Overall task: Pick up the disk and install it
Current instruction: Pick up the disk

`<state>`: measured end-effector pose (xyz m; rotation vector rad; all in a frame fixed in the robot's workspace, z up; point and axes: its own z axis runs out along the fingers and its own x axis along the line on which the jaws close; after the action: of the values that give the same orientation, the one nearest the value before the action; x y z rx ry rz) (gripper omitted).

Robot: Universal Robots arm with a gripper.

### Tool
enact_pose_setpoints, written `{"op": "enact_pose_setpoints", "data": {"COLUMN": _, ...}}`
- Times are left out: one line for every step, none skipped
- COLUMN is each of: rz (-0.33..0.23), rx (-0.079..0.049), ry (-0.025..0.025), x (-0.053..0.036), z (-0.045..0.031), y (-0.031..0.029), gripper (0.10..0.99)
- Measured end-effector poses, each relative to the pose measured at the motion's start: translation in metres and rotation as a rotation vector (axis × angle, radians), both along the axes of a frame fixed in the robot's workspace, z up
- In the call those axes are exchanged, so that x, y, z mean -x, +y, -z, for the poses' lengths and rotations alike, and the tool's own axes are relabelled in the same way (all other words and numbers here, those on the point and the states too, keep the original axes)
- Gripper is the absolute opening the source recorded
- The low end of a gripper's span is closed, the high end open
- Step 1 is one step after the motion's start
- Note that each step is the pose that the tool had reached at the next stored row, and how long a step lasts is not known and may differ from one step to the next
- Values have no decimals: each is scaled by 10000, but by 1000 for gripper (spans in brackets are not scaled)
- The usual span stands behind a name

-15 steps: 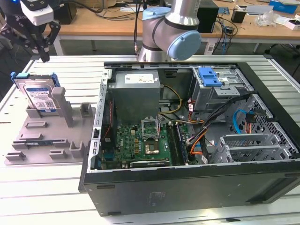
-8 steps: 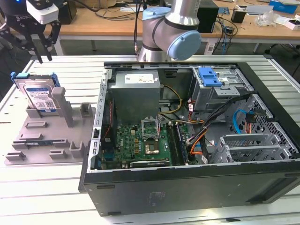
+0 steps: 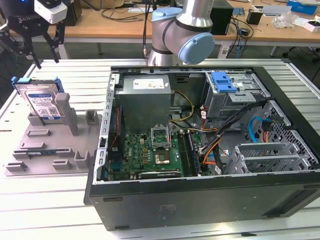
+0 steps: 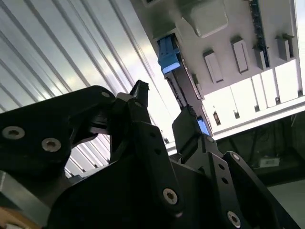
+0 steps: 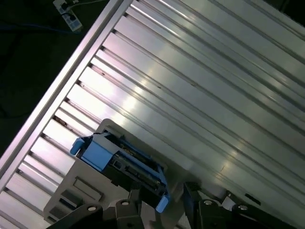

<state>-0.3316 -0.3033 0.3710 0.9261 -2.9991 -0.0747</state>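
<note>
The disk (image 3: 42, 101) stands on edge in a slot of the grey holder (image 3: 50, 145) at the exterior view's left, with its white-and-blue label facing out and blue rails along its sides. My gripper (image 3: 44, 56) hangs open a short way above it, touching nothing. In the second wrist view the two black fingers (image 4: 139, 93) spread apart, and the disk's (image 4: 167, 53) blue rail end lies beyond them. The first wrist view looks down on the disk's (image 5: 125, 163) upper edge, with my gripper (image 5: 161, 194) just short of it.
An open black computer case (image 3: 200, 210) lies on the ribbed metal table (image 3: 45, 200) to the exterior view's right of the holder. Inside it are a blue-lidded drive bay (image 3: 222, 82), a power supply (image 3: 145, 97), a motherboard (image 3: 150, 150) and cables. The arm's base (image 3: 177, 35) stands behind the case.
</note>
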Motion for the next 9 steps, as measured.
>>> {"op": "enact_pose_setpoints", "data": {"rz": -142, "rx": 0, "ry": -1, "x": 0, "z": 0, "y": 3, "gripper": 482}}
{"op": "enact_pose_setpoints", "data": {"rz": -300, "rx": -1, "ry": -2, "x": 0, "z": 1, "y": 4, "gripper": 482}}
{"op": "enact_pose_setpoints", "data": {"rz": -560, "rx": -1, "ry": -2, "x": 0, "z": 3, "y": 5, "gripper": 482}}
{"op": "enact_pose_setpoints", "data": {"rz": -739, "rx": -1, "ry": -1, "x": 0, "z": 4, "y": 5, "gripper": 482}}
{"op": "enact_pose_setpoints", "data": {"rz": -999, "rx": 0, "ry": 0, "x": 0, "z": 6, "y": 6, "gripper": 482}}
{"op": "enact_pose_setpoints", "data": {"rz": -1212, "rx": 0, "ry": 0, "x": 0, "z": 8, "y": 6, "gripper": 482}}
{"op": "enact_pose_setpoints", "data": {"rz": -1364, "rx": 0, "ry": -1, "x": 0, "z": 10, "y": 5, "gripper": 482}}
{"op": "enact_pose_setpoints", "data": {"rz": -1653, "rx": -1, "ry": 0, "x": 0, "z": 13, "y": 6, "gripper": 482}}
{"op": "enact_pose_setpoints", "data": {"rz": -1811, "rx": -1, "ry": 0, "x": 0, "z": 14, "y": 5, "gripper": 482}}
